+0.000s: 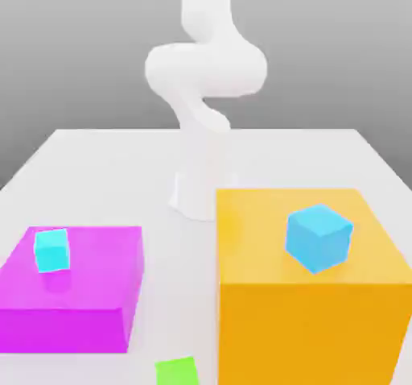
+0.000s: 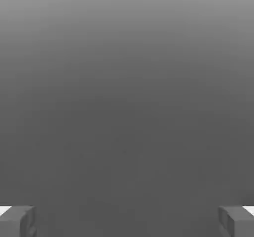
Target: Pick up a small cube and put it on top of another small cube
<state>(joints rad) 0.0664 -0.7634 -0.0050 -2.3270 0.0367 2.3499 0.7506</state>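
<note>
The jaws are seen spread wide in the hand view, with nothing gripped between them. Above the tabletop, the arm is seen bent over its own base at the far side, so a long reach is judged to be needed, and an early descent could end on a block instead of a cube. The blue cube is carried by the tall orange block, turned with a corner toward the camera; if the jaws are not turned to match its faces, it could be twisted or pushed off, the right-hand edge of its support being near. The cyan cube is set on the low magenta block, close to that block's edge at the exterior view's left, where little room is left for a nudge. Because the two supports differ in height, a low carry could be stopped by the orange wall. The green cube is cut off by the frame's lower edge, and its surroundings cannot be fully judged. Between the blocks, a bare strip of tabletop is left for moving.
</note>
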